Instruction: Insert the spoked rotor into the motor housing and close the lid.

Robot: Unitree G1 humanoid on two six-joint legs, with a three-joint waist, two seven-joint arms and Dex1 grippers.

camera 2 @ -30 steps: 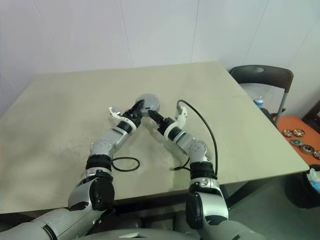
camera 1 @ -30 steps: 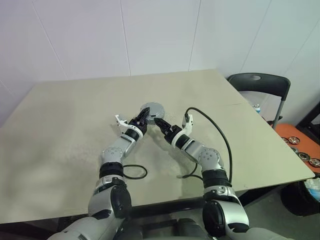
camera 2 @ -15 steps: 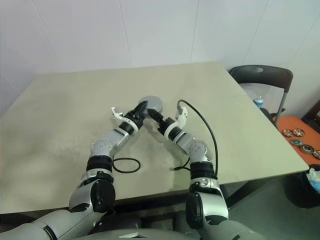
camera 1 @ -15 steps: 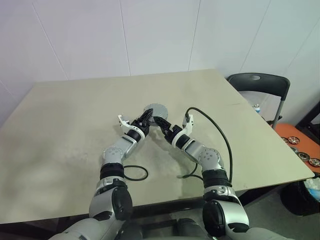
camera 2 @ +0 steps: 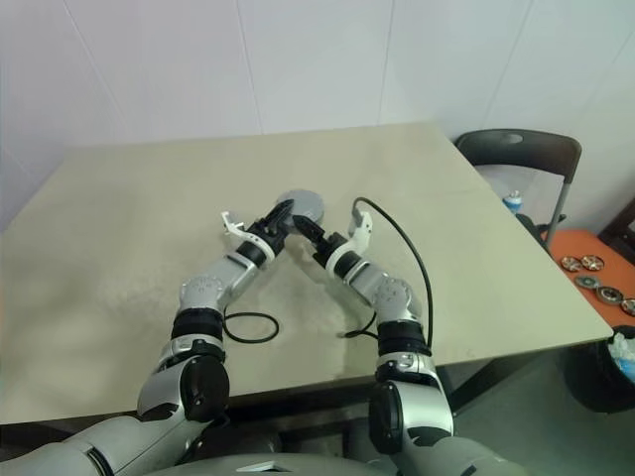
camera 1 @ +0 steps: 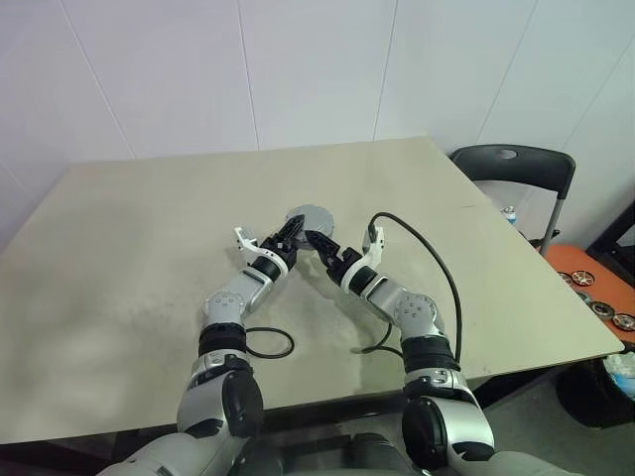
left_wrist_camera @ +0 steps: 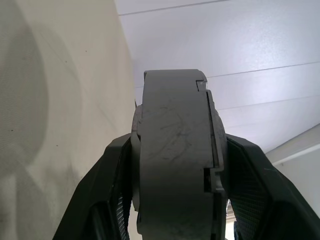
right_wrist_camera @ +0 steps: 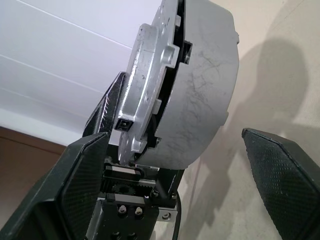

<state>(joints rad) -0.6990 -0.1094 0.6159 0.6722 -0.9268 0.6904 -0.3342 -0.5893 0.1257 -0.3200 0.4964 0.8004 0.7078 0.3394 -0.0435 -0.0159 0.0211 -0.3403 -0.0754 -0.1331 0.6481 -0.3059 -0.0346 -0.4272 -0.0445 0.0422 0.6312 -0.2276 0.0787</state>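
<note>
Lid-closing step: left gripper (left_wrist_camera: 172, 220) pinches housing (left_wrist_camera: 172, 150), lid (right_wrist_camera: 145, 85) ajar; right gripper (right_wrist_camera: 175, 165) spread wide, housing between fingers, untouched. Next: press lid flush, at housing's 9 o'clock in right wrist view.

A beige table (camera 1: 139, 228) fills the centre of the frame beneath white panelled walls (camera 1: 179, 69). A dark folding chair (camera 1: 516, 169) stands at right, an orange tray (camera 1: 585, 273) of small round parts below it.
</note>
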